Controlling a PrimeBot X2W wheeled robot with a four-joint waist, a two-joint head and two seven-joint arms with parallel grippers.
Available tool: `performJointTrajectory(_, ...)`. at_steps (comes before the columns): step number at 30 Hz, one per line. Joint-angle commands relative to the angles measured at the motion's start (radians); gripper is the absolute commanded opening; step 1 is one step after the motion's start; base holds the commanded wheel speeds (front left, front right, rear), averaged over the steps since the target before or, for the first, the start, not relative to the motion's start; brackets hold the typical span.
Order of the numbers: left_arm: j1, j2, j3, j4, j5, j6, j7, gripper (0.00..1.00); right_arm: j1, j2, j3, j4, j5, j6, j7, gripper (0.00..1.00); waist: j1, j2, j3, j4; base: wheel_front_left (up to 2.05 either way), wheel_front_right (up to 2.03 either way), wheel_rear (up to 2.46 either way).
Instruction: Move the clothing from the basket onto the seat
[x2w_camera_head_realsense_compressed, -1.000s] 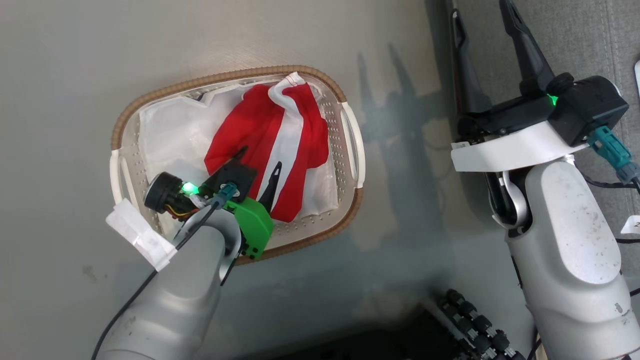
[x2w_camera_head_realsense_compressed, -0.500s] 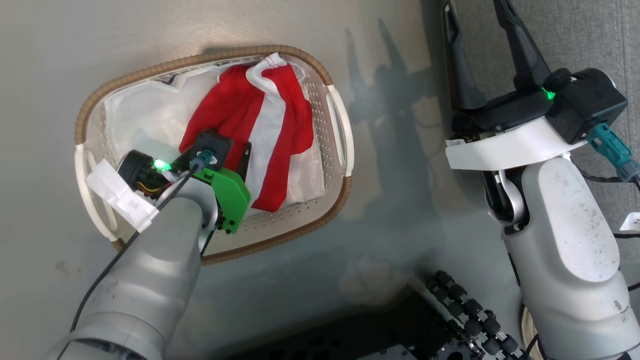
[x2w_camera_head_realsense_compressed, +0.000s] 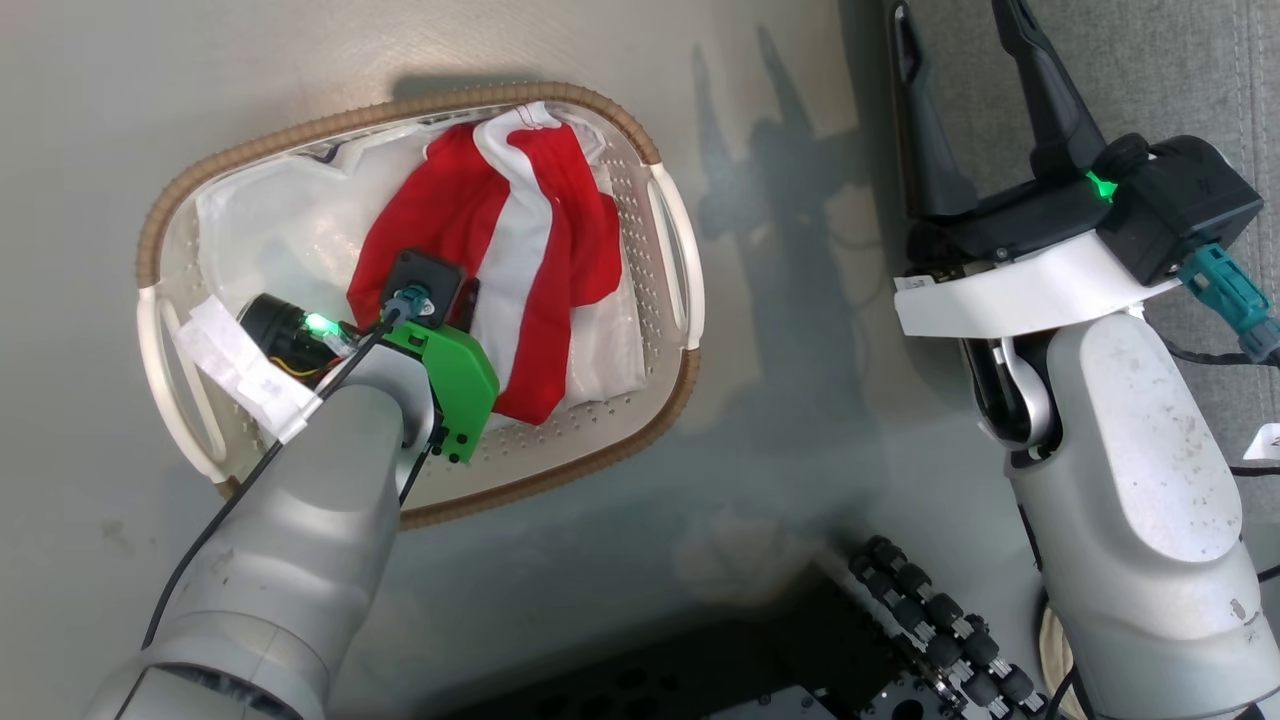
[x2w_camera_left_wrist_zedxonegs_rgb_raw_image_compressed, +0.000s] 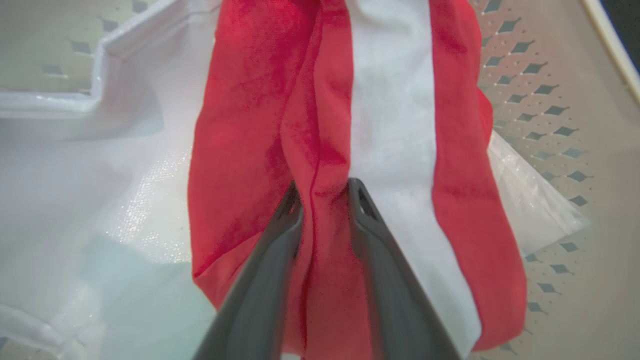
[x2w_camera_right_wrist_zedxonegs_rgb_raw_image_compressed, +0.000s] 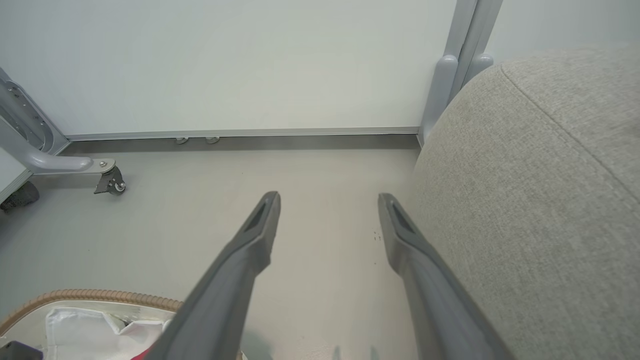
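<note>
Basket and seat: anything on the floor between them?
Nothing: bare grey floor runs from the basket to the seat, carrying only shadows. The head view shows it; the right wrist view agrees, looking past the open right hand.

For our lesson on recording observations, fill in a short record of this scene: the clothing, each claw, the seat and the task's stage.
clothing: red with a white stripe, lying in the basket on a white liner sheet
left claw: down in the basket, closing on a fold of the red fabric
right claw: open, holding nothing, above the floor beside the seat
seat: grey woven fabric, on the robot's right of the basket
stage: clothing being gripped, not yet lifted out
</note>
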Motion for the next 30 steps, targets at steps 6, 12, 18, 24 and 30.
performJointTrajectory(6, 0.032, 0.006, -0.033, -0.03, -0.041, -0.003, -0.038, 0.0, 0.018, -0.004, -0.013, 0.029, -0.004, -0.001, -0.005, 1.0, -0.0001, -0.0001, -0.057, 0.017, 0.0, 0.0, 0.0)
performJointTrajectory(12, 0.068, 0.006, -0.055, -0.057, -0.074, -0.003, -0.061, 0.0, 0.044, -0.004, -0.016, 0.049, -0.011, -0.001, -0.005, 1.0, -0.0001, -0.0001, -0.134, 0.039, 0.0, 0.0, 0.0)
performJointTrajectory(18, 0.122, 0.006, -0.073, -0.109, -0.117, -0.003, -0.069, 0.0, 0.079, -0.004, -0.028, 0.075, -0.022, -0.001, -0.005, 1.0, -0.0001, -0.0001, -0.222, 0.07, 0.0, 0.0, 0.0)
performJointTrajectory(24, 0.177, 0.006, -0.063, -0.205, -0.153, 0.017, -0.07, 0.0, 0.113, -0.004, -0.035, 0.097, -0.034, -0.001, -0.005, 1.0, -0.0001, -0.0001, -0.298, 0.104, 0.0, 0.0, 0.0)
performJointTrajectory(30, 0.254, 0.006, -0.032, -0.307, -0.15, 0.033, -0.07, 0.0, 0.162, -0.004, -0.033, 0.118, -0.04, -0.001, -0.005, 1.0, -0.0001, -0.0001, -0.403, 0.136, 0.0, 0.0, 0.0)
